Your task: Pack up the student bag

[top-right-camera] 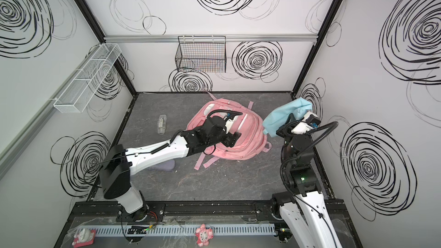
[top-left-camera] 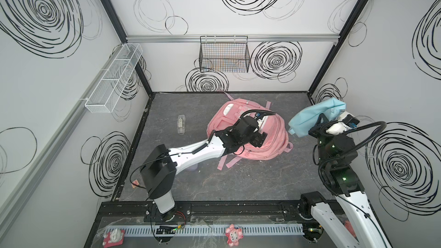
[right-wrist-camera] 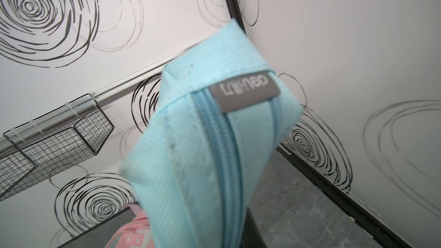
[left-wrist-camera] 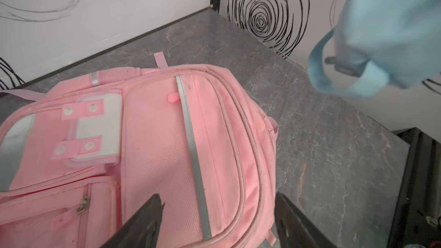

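In both top views the student bag (top-left-camera: 276, 137) (top-right-camera: 253, 139), a pink backpack, lies flat on the grey marbled table (top-left-camera: 238, 187) just below the middle of the frame, front pockets up and straps trailing toward the lower edge; its zips look closed, as far as the left wrist view (left-wrist-camera: 155, 139) shows. The left gripper (top-left-camera: 259, 139) (left-wrist-camera: 218, 196) is over the bag's right half, its two black fingers (left-wrist-camera: 152, 213) spread wide with nothing between them but the pink fabric and a white reflective stripe (left-wrist-camera: 193, 163) below; whether the tips touch the fabric cannot be told.

At the right of the frame the right gripper (top-left-camera: 318, 122) is clamped on a teal zip pouch (top-left-camera: 315, 113) (top-right-camera: 286, 113), which it holds clear of the table and to the right of the bag, apart from it; in the right wrist view the pouch (right-wrist-camera: 202, 151) fills the centre, zip closed, grey tag at its end, and in the left wrist view it (left-wrist-camera: 386, 32) hangs at the upper right with a loop strap dangling.

A small clear plastic case (top-left-camera: 181, 124) lies on the table left of the bag, well apart from it; a black wire basket (top-left-camera: 224, 54) hangs on the back wall at upper centre; a white mesh tray (top-left-camera: 114, 79) is fixed to the wall at the left.
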